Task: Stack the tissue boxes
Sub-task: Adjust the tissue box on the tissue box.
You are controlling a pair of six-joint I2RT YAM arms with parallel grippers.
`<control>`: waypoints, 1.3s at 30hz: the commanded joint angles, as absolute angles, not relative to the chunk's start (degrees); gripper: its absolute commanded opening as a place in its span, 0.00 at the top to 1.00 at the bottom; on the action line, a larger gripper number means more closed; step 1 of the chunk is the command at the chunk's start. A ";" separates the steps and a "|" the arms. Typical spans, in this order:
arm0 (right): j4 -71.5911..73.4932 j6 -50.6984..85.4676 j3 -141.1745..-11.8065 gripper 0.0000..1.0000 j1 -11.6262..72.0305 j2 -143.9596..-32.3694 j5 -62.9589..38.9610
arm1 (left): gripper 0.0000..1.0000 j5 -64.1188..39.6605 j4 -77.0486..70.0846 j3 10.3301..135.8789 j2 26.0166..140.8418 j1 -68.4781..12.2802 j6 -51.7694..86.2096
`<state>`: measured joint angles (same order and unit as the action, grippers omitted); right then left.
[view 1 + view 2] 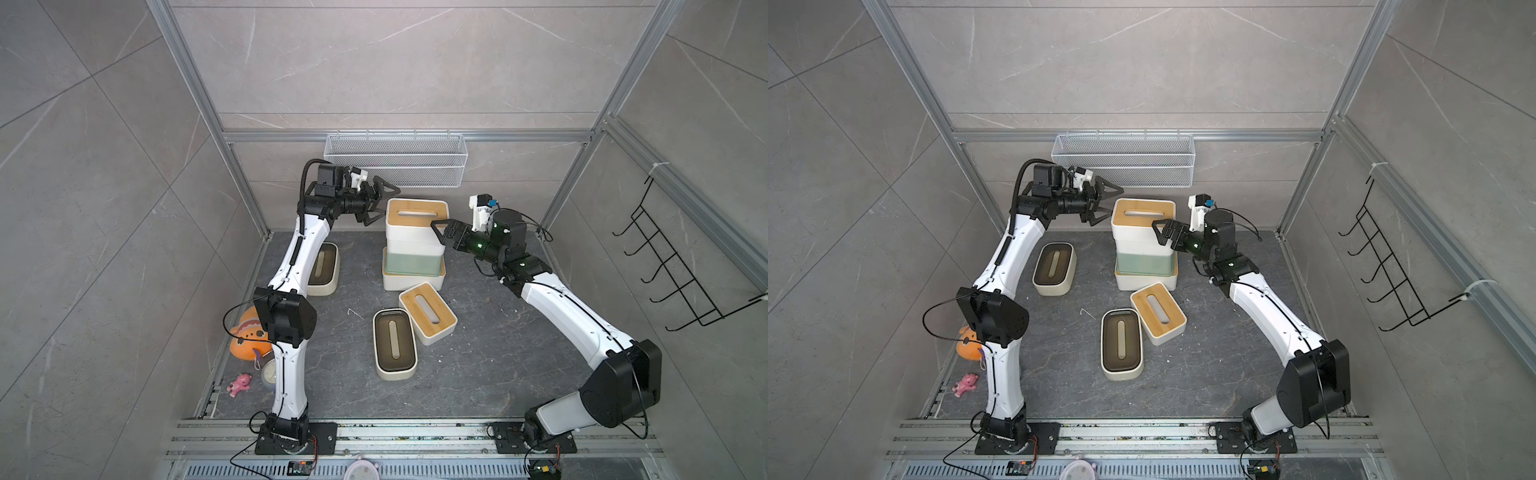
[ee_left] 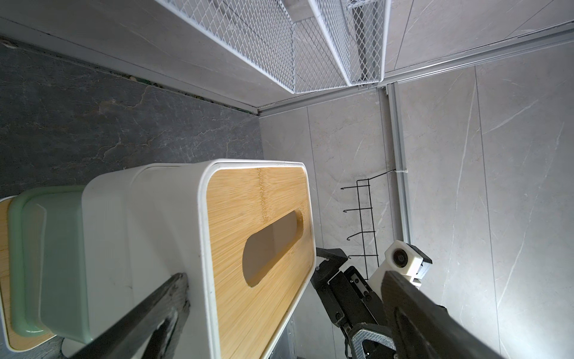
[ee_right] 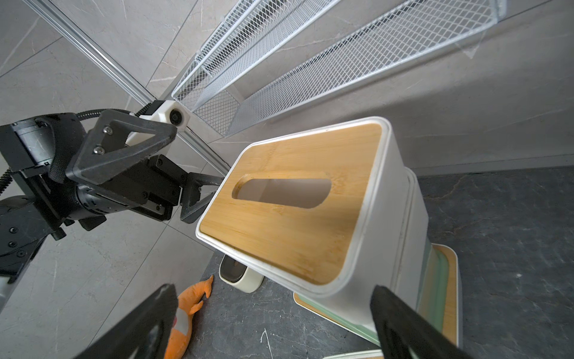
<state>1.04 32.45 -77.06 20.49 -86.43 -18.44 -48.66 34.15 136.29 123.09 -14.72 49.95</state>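
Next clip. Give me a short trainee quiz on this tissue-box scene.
1. True or false: the top box of the stack has a bamboo lid.
2. How many boxes are not in the stack? A one; B three; C five.
3. Fill in: the left end effector and the right end effector both stand ___.
Key: 1 true; 2 B; 3 open.

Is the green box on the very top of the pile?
No, a white bamboo-lidded box is on top; the green box sits lower down.
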 commanded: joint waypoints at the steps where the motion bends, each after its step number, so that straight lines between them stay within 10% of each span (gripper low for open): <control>1: 0.79 33.11 -78.67 0.00 20.37 -86.82 -18.63 | 0.01 -51.23 31.54 138.92 124.18 -15.03 50.93; 39: -3.38 32.32 -80.69 0.00 19.76 -85.85 -17.60 | 0.01 -43.35 36.18 137.38 118.49 -13.02 46.06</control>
<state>-1.50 32.82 -78.74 19.92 -86.54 -17.98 -44.80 35.81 137.14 124.40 -13.74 48.60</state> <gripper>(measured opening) 0.992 0.994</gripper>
